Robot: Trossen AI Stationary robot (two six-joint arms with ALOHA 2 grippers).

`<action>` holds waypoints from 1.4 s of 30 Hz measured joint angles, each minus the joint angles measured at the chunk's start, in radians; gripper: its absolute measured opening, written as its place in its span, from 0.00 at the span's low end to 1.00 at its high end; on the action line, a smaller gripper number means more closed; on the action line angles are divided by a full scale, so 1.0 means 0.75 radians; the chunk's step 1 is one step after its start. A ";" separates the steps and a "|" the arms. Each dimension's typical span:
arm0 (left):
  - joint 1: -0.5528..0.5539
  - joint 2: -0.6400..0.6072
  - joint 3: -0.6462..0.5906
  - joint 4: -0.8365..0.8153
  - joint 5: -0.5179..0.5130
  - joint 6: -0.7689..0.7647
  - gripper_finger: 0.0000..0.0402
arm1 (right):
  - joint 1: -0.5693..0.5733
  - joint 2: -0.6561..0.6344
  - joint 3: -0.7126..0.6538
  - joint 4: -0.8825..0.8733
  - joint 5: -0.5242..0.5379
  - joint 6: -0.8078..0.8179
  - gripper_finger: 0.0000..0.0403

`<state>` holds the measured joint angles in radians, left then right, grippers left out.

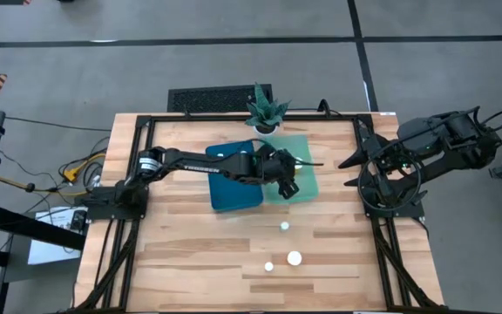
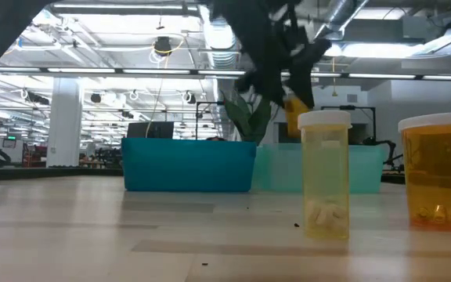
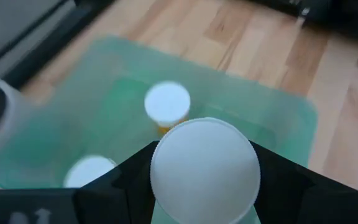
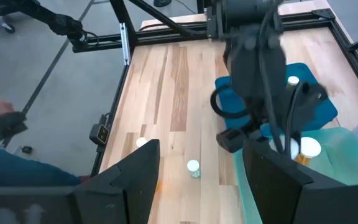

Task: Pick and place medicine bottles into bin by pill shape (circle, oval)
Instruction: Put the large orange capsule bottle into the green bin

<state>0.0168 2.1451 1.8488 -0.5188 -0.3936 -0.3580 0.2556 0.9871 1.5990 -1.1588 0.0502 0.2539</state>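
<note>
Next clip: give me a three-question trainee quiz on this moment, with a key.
1. True or false: the left gripper holds a white-capped medicine bottle above the pale green bin.
2. How many bottles stand on the bare table in the high view?
3. The right arm is: A) over the dark blue bin, B) folded at the table's right edge, C) over the plant.

Key: 1 true; 2 three; 3 B.

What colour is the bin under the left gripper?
Pale translucent green; the left wrist view shows it best.
</note>
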 joint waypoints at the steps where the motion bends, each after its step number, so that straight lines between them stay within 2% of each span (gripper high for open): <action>1: 0.003 0.000 -0.038 0.036 0.002 -0.018 0.50 | 0.000 0.000 0.000 -0.002 0.000 0.000 0.59; 5: 0.010 0.000 -0.147 0.100 0.025 -0.094 0.50 | 0.000 0.000 0.000 -0.002 0.000 0.000 0.59; 14: 0.016 0.000 -0.267 0.108 0.022 -0.149 0.50 | 0.000 0.000 0.000 -0.002 0.000 0.000 0.59; 22: 0.024 0.000 -0.286 0.127 0.006 -0.145 0.50 | 0.000 0.000 0.000 -0.002 0.000 0.000 0.59; 42: 0.057 0.000 -0.286 0.108 0.063 -0.118 0.50 | 0.000 0.000 0.000 -0.002 0.000 -0.001 0.59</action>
<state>0.0597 2.1452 1.6341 -0.4375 -0.3465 -0.4461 0.2557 0.9871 1.5990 -1.1603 0.0505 0.2535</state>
